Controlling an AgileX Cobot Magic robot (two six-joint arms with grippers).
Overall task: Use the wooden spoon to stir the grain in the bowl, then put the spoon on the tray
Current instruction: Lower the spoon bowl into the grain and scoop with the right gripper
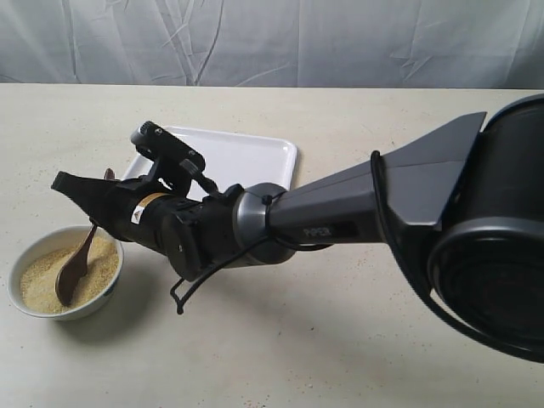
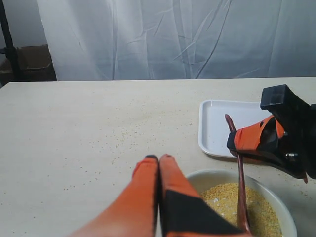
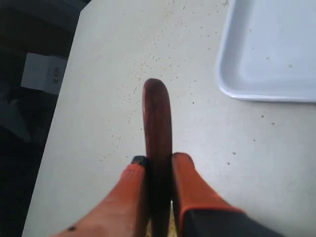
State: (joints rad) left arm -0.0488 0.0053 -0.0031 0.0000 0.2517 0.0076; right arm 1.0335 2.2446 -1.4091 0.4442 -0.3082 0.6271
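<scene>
The white bowl [image 1: 14,285] holds pale tan grain [image 1: 38,285] at the table's left front. The dark wooden spoon [image 1: 75,265] stands tilted with its head in the grain. My right gripper [image 1: 75,189] reaches across from the right and is shut on the spoon's handle [image 3: 157,113], above the bowl. The white tray [image 1: 246,157] lies behind the gripper, with nothing on it. The left wrist view shows my left gripper [image 2: 158,159] shut and empty, well above the table and short of the bowl, with the spoon [image 2: 241,192], the grain [image 2: 264,215] and the right gripper [image 2: 237,140] beyond it.
The right arm [image 1: 357,212] stretches low over the table's middle. Loose grains are scattered on the tabletop [image 2: 113,143] near the bowl. A white curtain [image 1: 272,38] hangs behind the far table edge.
</scene>
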